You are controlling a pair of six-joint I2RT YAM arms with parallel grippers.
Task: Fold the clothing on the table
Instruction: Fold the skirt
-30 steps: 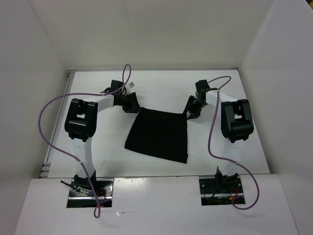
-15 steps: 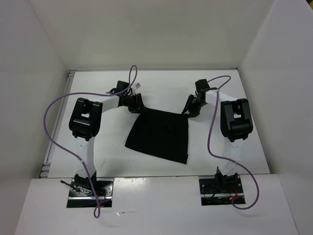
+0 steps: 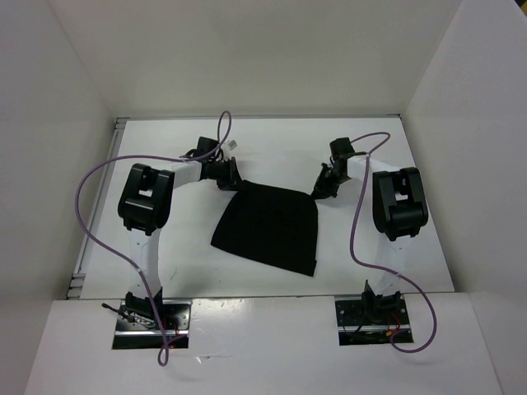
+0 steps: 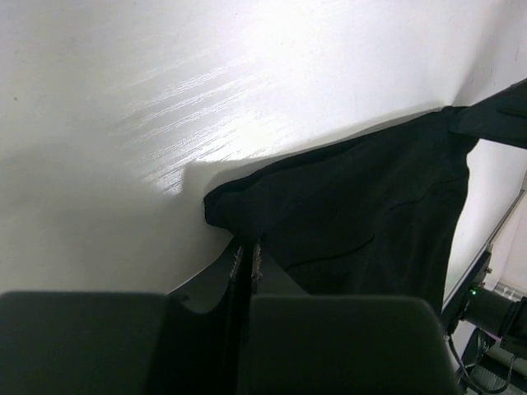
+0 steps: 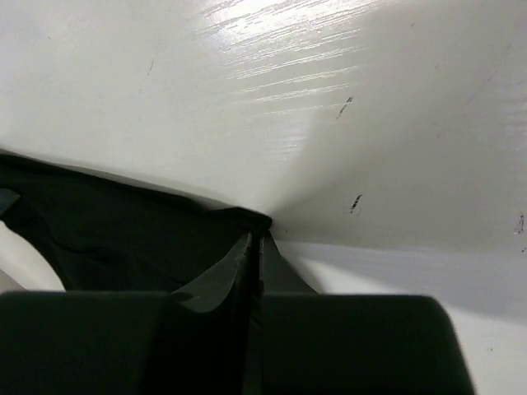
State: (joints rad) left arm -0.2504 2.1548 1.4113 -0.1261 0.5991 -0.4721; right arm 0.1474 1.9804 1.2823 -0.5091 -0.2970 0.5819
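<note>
Both jaws go from open to closed: left pincer (image 4: 245, 255) pinches clothing (image 3: 268, 226) corner at its tips, right pincer (image 5: 254, 247) pinches opposite corner.

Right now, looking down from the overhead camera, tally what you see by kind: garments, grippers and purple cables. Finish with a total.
Black garment: 1
Grippers: 2 (left gripper, right gripper)
Purple cables: 2 (left cable, right cable)
Total: 5

The clothing (image 3: 268, 230) is plain black, the table (image 3: 280, 156) white, the cables (image 3: 77, 204) purple.
</note>
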